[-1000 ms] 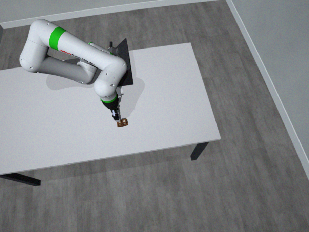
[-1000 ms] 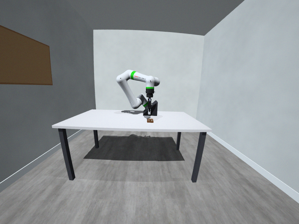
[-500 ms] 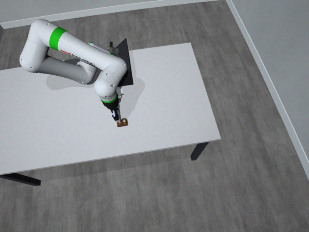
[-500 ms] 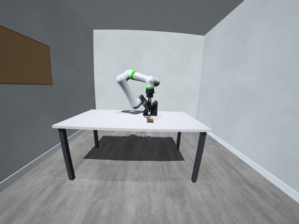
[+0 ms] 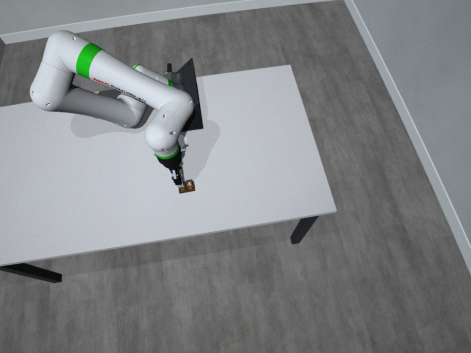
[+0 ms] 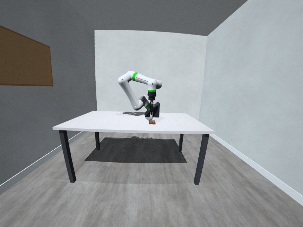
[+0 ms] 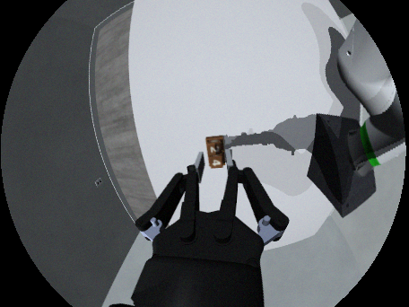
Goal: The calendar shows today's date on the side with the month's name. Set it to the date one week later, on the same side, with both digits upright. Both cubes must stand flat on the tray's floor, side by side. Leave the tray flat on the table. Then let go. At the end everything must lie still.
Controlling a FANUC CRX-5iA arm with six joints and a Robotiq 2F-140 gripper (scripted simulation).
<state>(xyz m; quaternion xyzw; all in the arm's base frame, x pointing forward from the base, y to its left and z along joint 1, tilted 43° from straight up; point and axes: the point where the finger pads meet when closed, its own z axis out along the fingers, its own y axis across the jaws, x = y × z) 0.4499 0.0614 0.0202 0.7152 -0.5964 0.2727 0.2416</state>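
Note:
The small brown calendar tray (image 5: pixel 187 190) stands flat on the white table, a little in front of the arm's base. It also shows in the exterior view (image 6: pixel 152 122) and in the wrist view (image 7: pixel 215 153). Two brown cubes sit in it side by side; the right one (image 5: pixel 189 185) shows a 4 on top, and the left one is partly hidden by my fingers. My gripper (image 5: pixel 176 181) (image 6: pixel 151 114) points straight down just above the tray's left part. Its fingers stand partly open with nothing between them, framing the tray below.
A dark grey wedge-shaped block (image 5: pixel 190 95) stands at the table's back edge beside the arm's base, also in the wrist view (image 7: pixel 341 167). The table's front edge (image 5: pixel 228 227) lies a short way beyond the tray.

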